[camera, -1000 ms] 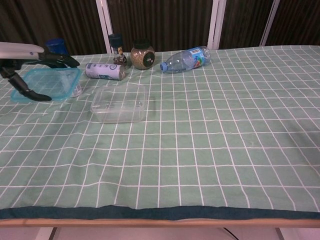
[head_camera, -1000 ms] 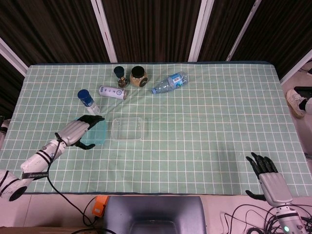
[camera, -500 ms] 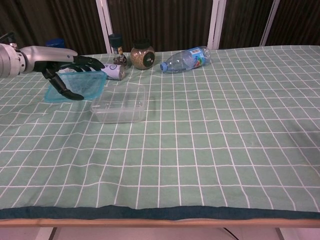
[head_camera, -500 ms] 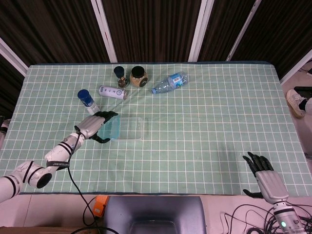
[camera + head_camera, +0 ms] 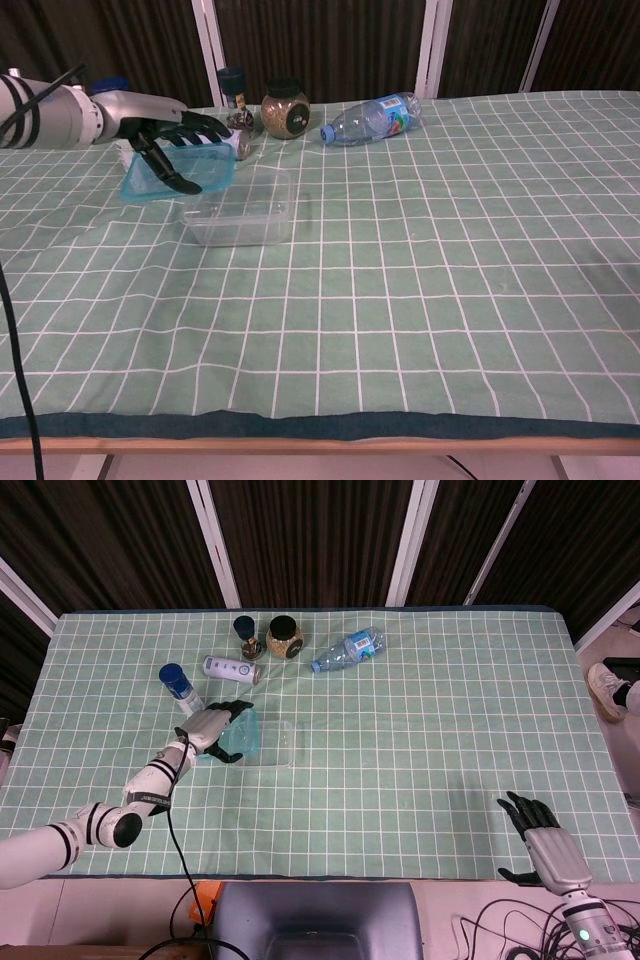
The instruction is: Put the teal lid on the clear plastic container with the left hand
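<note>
Left hand (image 5: 160, 128) gripping the teal lid (image 5: 182, 168), fingers above and thumb below, tilted in the air over the left edge of the clear container (image 5: 240, 206) on the checked table (image 5: 420, 260). Right hand (image 5: 545, 842) near the table's front right corner, fingers apart, holding nothing.

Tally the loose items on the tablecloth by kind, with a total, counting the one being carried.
Lids: 1, the teal lid, held by the left robot hand
Clear containers: 1
Water bottles: 1
Jars and small bottles: 4
Total: 7
</note>
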Tool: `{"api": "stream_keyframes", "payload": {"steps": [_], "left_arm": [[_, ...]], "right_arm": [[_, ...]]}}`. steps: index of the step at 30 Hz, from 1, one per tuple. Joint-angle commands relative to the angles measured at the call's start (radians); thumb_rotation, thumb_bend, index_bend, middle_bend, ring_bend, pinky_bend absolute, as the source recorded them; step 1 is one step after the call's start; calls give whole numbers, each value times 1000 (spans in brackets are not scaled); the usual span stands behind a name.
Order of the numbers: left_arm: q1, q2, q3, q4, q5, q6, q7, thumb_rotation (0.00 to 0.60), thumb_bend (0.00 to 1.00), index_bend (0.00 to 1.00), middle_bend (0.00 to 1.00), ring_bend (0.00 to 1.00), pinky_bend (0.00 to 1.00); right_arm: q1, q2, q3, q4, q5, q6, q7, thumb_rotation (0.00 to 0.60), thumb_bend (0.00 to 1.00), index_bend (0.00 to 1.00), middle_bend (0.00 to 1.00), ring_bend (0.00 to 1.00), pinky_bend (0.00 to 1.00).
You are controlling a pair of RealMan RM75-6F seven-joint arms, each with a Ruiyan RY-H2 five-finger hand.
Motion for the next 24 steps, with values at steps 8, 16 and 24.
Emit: {"api": "stream_keyframes", "payload": {"steps": [8,16,24], "left_arm": [[-97,-65,42,-86,-215,102,196,600,290,0,75,681,720],[-107,-74,40,-94,-251,112,225,600,290,0,76,681,720],[-109,-89,40,-82,-261,110,242,600,292,0,75,682,720]], "right_arm": [[0,19,-14,2,-31,13,46,600,293,0,0,0,0],[2,19,-18,4,-37,14,52,600,292,0,0,0,0],[4,16,-22,4,-39,12,45,600,293,0,0,0,0]]}}
